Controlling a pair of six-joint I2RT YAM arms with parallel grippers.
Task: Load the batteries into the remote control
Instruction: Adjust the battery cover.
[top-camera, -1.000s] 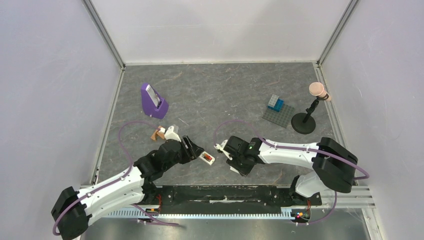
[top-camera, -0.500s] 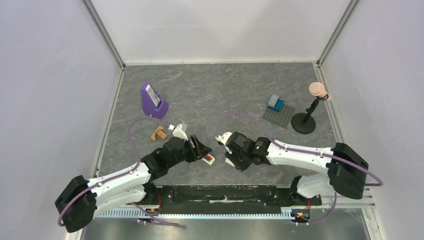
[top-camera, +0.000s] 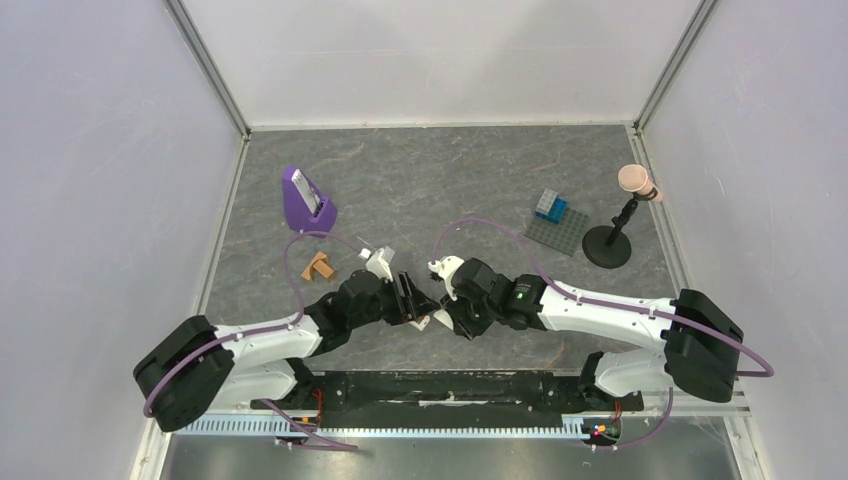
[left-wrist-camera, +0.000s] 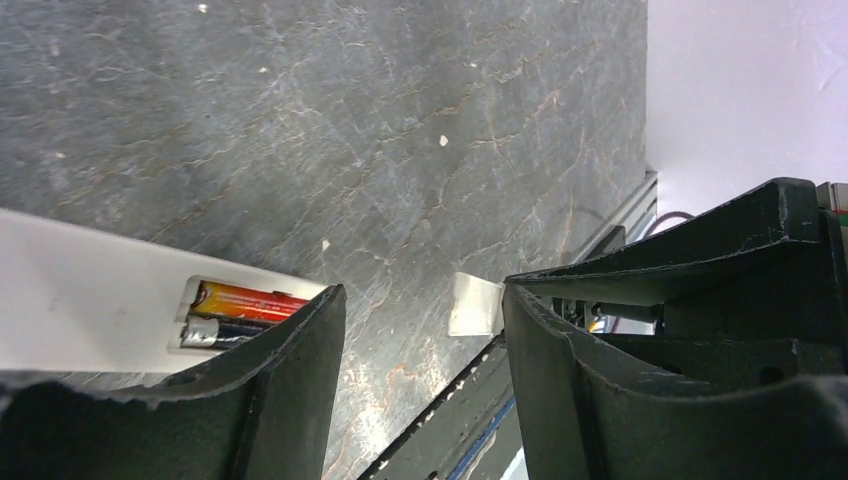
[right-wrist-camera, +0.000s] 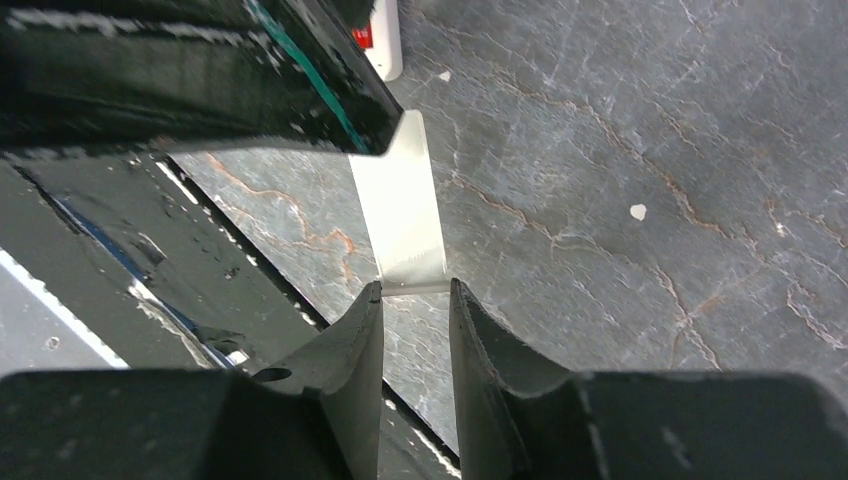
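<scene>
Left gripper (top-camera: 415, 303): at table centre, near edge, reaching right.
Right gripper (top-camera: 448, 316): reaching left, tips up against the left gripper; jaw state of either not legible from above.
White fragment (top-camera: 427, 322): shows between the two tips; identity unclear.
Purple wedge stand (top-camera: 306, 201): far left, upright.
Brown blocks (top-camera: 319, 266): near the stand, left of the left gripper.
Grey baseplate (top-camera: 562, 237): right, carrying blue bricks (top-camera: 550, 206).
Black stand (top-camera: 610, 243): far right, pink head.
</scene>
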